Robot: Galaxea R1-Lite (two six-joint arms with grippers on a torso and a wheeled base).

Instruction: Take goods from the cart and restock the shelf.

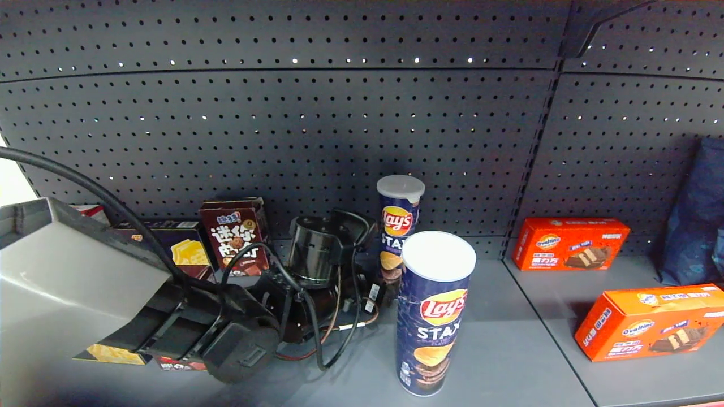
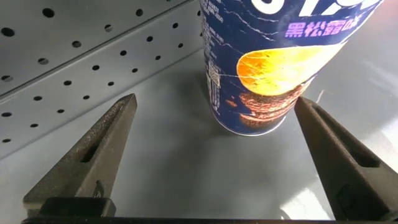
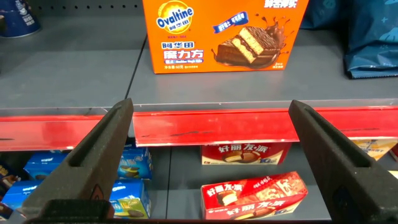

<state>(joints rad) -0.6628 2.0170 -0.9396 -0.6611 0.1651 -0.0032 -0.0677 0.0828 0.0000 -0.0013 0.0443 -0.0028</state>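
Note:
Two tall dark-blue chip cans with white lids stand upright on the grey shelf (image 1: 509, 350): a rear can (image 1: 399, 226) near the pegboard and a front can (image 1: 434, 316). My left arm lies across the shelf, its wrist beside the base of the rear can. In the left wrist view my left gripper (image 2: 216, 104) is open, and the rear can (image 2: 261, 81) stands just past its fingertips, touching neither finger (image 2: 106, 137). My right gripper (image 3: 211, 107) is open and holds nothing, in front of the shelf's red edge strip (image 3: 211, 127) below an orange box (image 3: 217, 34).
Brown snack boxes (image 1: 235, 234) crowd the shelf's left, behind and under my left arm. Two orange boxes (image 1: 570, 243) (image 1: 650, 322) and a dark blue bag (image 1: 696, 215) sit right of the shelf seam. The lower shelf holds red boxes (image 3: 252, 193) and blue boxes (image 3: 130, 180).

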